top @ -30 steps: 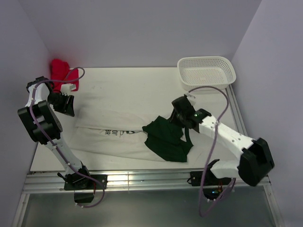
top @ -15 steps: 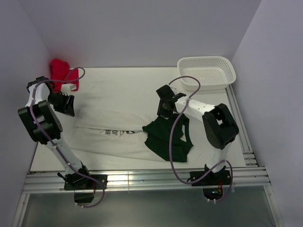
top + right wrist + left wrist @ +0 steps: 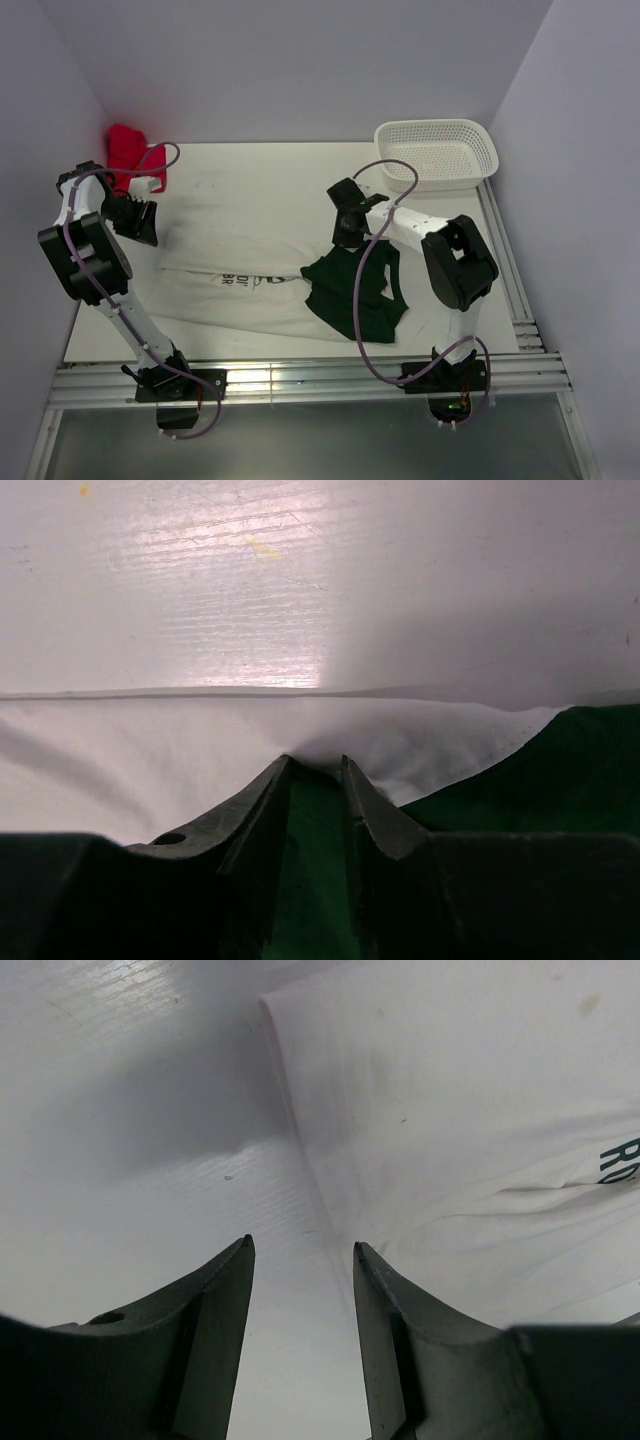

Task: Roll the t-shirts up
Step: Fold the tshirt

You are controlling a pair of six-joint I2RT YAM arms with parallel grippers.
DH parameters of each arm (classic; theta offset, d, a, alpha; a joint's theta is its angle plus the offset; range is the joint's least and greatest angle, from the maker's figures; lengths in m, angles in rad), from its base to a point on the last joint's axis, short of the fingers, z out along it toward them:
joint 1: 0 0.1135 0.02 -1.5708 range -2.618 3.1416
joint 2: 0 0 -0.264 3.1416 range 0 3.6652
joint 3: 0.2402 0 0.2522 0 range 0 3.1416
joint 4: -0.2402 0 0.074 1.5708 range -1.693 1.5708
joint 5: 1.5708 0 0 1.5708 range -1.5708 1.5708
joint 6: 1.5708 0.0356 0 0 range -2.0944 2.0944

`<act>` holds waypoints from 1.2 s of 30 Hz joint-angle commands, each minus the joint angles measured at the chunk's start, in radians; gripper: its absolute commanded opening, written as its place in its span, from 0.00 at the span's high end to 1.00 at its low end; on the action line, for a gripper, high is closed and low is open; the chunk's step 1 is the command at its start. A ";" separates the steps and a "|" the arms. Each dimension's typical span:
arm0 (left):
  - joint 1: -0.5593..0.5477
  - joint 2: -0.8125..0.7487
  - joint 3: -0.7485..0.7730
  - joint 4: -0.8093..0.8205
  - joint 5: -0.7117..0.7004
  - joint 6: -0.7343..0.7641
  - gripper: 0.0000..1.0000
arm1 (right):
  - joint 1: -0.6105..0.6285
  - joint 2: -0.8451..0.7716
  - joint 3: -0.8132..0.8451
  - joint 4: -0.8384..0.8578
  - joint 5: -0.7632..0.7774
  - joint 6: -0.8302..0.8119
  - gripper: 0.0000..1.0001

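Right jaws nearly together at the far edge of the green shirt, cloth between them; gripped or not, I can't tell. Left jaws apart, empty, over the left end of the white shirt. Risk: green overlaps white here, so I could pinch both. Pale bench, basket far right, red cloth far left, plain walls.

Two arms out over the table, grippers tipped down.
At the far left the left arm stands folded, left gripper held apart; the right arm doubles back toward centre, right gripper narrowed to a slit, grip unclear.
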 commanded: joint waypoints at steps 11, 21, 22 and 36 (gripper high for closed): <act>-0.004 -0.005 -0.002 0.006 0.019 0.003 0.50 | 0.033 0.025 0.062 -0.025 0.002 -0.017 0.59; -0.004 0.000 -0.002 0.006 0.022 0.003 0.50 | 0.048 0.041 0.071 -0.048 0.017 -0.016 0.76; -0.006 0.000 -0.002 0.006 0.023 0.004 0.51 | 0.050 0.032 0.071 -0.052 0.022 -0.016 0.82; -0.004 0.003 -0.001 0.004 0.028 0.009 0.50 | 0.111 -0.195 0.032 -0.134 0.106 0.033 1.00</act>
